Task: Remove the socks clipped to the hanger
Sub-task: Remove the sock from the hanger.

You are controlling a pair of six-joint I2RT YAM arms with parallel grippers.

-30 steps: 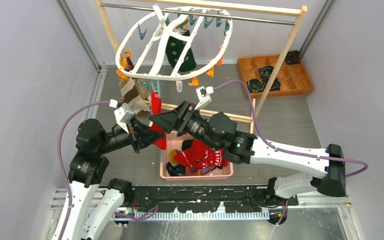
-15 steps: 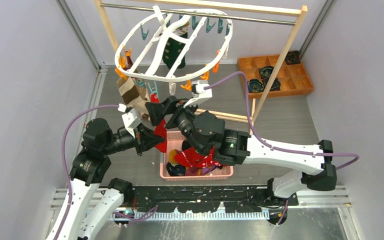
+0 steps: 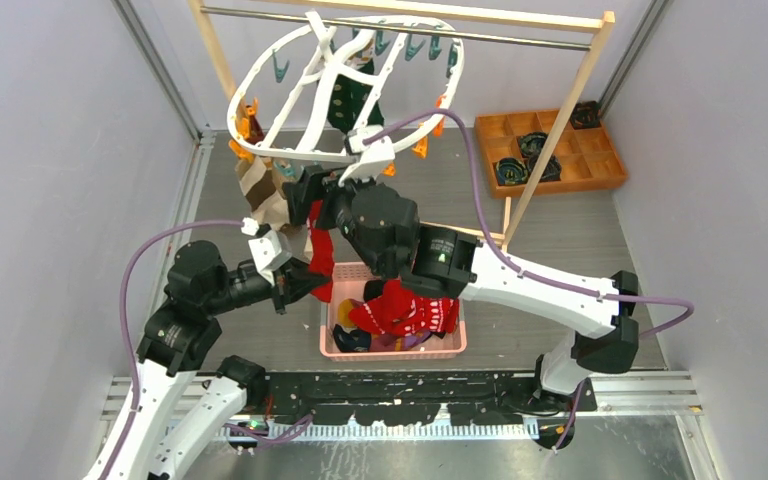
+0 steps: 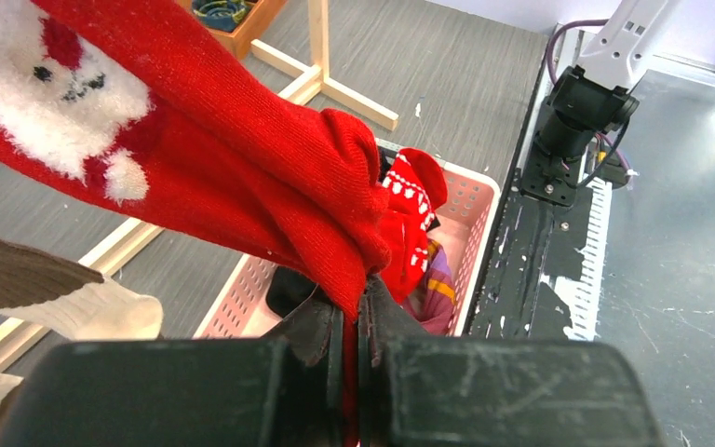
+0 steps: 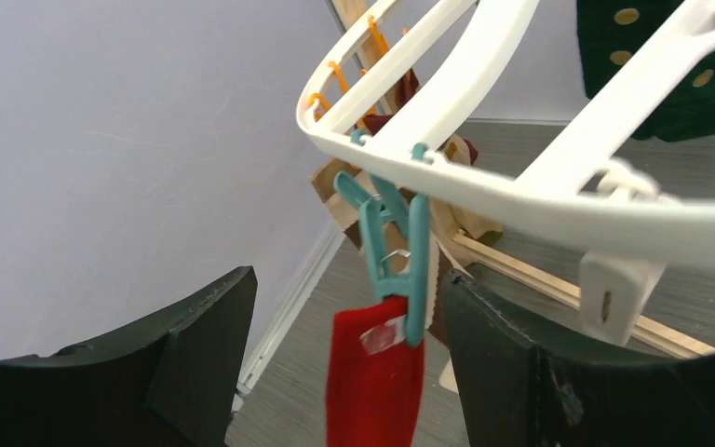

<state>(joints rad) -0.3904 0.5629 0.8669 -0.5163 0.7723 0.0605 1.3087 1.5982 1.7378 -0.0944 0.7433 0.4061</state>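
Tension seems to be the point of how the two arms stand. The left gripper [image 4: 349, 307] is clamped shut on the lower end of the fluffy red sock with a white face patch [image 4: 242, 177], so the fabric runs up and away from its fingers as a taut band rather than hanging loose. I take that as steadying: held this way, the sock cannot swing while its top is worked free.

Its top edge is pinched in a small teal plastic clip [image 5: 393, 251] dangling from the rim of the large white oval plastic hanger [image 5: 540, 205]. The right gripper [image 5: 354, 326] has its dark fingers spread wide, one on each side of that clip and not touching it, which looks like the line-up for squeezing the clip open.

Beneath and just beyond the left fingers sits a pink perforated plastic basket [image 4: 484, 200] with several socks already in it, probably placed there so a released sock drops straight in. Above and past the right fingers, a dark green sock with tan dots [image 5: 670, 65] hangs from the far side, and a beige-and-brown sock [image 3: 260, 185] is clipped close beside the red one.
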